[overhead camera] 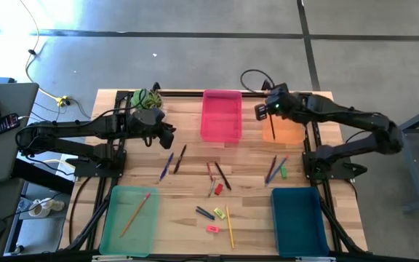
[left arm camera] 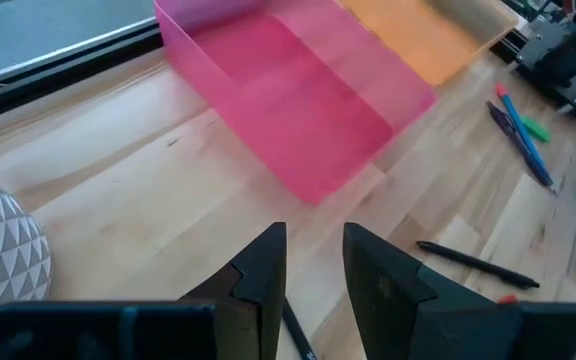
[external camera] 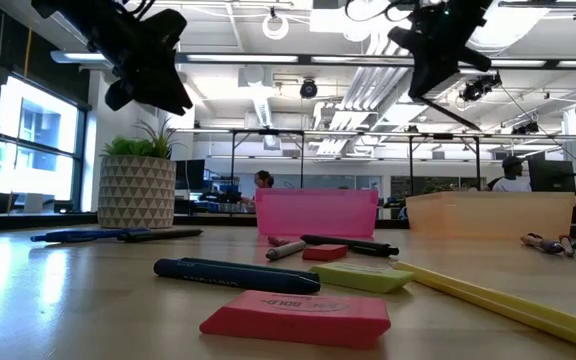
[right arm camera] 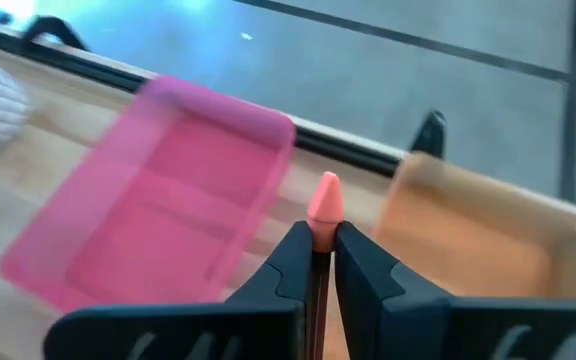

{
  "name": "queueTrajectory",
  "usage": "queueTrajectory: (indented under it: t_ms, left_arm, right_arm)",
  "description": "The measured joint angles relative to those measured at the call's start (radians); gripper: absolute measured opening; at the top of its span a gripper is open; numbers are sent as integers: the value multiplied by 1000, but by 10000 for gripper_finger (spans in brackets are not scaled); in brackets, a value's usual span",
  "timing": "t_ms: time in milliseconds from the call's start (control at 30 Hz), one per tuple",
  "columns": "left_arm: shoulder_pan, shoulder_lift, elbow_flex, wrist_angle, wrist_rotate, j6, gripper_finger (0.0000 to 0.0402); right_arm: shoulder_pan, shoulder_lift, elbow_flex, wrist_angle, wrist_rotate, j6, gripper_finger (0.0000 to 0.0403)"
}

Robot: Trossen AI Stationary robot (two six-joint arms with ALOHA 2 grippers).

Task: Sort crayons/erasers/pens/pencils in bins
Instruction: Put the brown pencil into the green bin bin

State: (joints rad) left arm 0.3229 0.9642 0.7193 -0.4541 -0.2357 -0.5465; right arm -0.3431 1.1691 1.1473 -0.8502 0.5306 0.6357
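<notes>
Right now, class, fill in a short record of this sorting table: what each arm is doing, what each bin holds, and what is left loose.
right gripper: above the orange bin, jaws shut on a pencil with a salmon tip
left gripper: raised near the potted plant, jaws slightly apart, nothing between them
pink bin: nothing visible inside
light green bin: one pencil
teal bin: nothing visible inside
loose on table: pens, pencils and erasers, between the bins
</notes>
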Motion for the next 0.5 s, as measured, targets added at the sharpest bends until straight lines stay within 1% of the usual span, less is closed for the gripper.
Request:
queueTrajectory:
  t_ms: [133,200,367,500]
  left_arm:
    - [0,0,0,0,0,0,90]
    - [0,0,0,1,1,0,90]
    - [0,0,0,1,13,0,90]
    - [0,0,0,2,15,0,90]
  right_arm:
    - [-52,-24,0,75,-86,-141,12]
    - [-80,-30,0,105,-149,-204,12]
    - [-131,-32,0,158,-379,-397,12]
    - [-151,-31,0,196,-553,-502,12]
